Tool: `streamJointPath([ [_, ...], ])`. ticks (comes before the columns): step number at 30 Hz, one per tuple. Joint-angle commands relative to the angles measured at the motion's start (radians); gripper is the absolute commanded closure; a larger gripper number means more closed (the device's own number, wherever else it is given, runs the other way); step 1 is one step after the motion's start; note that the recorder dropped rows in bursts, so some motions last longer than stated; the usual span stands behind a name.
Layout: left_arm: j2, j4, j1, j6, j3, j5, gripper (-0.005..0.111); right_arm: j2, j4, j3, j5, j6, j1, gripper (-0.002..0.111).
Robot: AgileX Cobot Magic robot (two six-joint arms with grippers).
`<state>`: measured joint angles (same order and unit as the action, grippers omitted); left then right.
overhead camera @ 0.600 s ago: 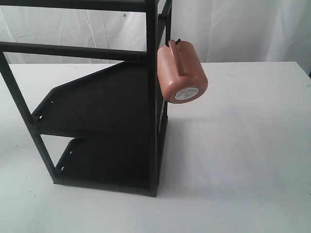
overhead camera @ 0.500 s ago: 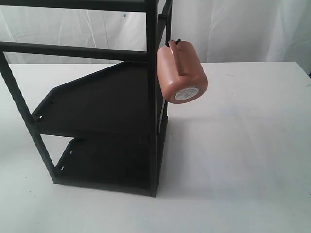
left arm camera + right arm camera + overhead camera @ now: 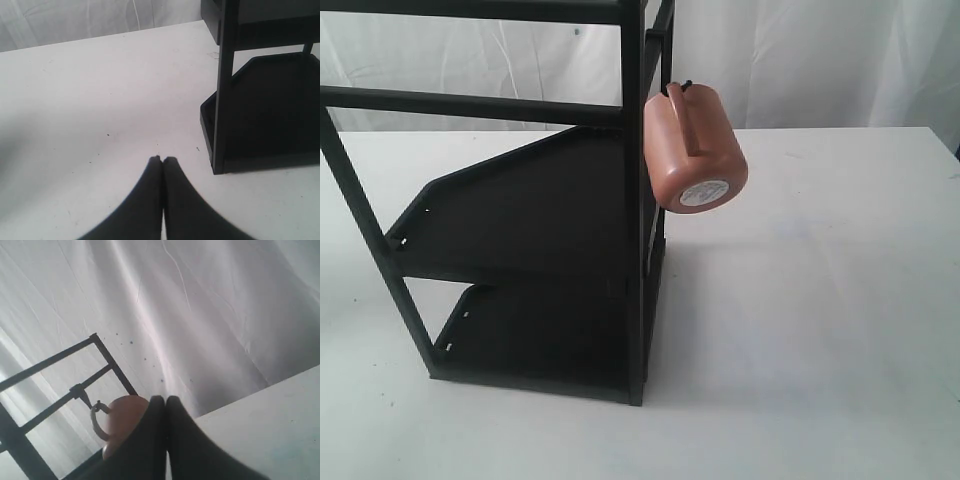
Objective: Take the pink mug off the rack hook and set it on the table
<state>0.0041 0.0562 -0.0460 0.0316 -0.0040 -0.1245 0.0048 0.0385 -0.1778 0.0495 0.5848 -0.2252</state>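
The pink mug (image 3: 695, 150) hangs by its loop handle (image 3: 96, 421) from the rack hook (image 3: 677, 88), well above the desk (image 3: 820, 300). My right tool (image 3: 161, 399) and left tool (image 3: 162, 160) are both closed on nothing. I judge the mug light, rigid and smooth, so probably slippery. I would open the right tool, pinch the mug across its wall, and lift the handle clear of the hook's upturned tip.

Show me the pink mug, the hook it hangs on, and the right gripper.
pink mug (image 3: 668, 150), exterior view, side wall.
rack hook (image 3: 84, 399), right wrist view, peg's shaft.
right gripper (image 3: 165, 399), right wrist view, between the closed fingertips.
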Motion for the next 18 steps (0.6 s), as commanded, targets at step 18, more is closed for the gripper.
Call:
streamJointPath([
  [18,-0.004,-0.002,0.005,-0.005,0.004,-0.003,0.107,0.711,-0.633,-0.489,0.542,-1.280,-0.095,0.067],
])
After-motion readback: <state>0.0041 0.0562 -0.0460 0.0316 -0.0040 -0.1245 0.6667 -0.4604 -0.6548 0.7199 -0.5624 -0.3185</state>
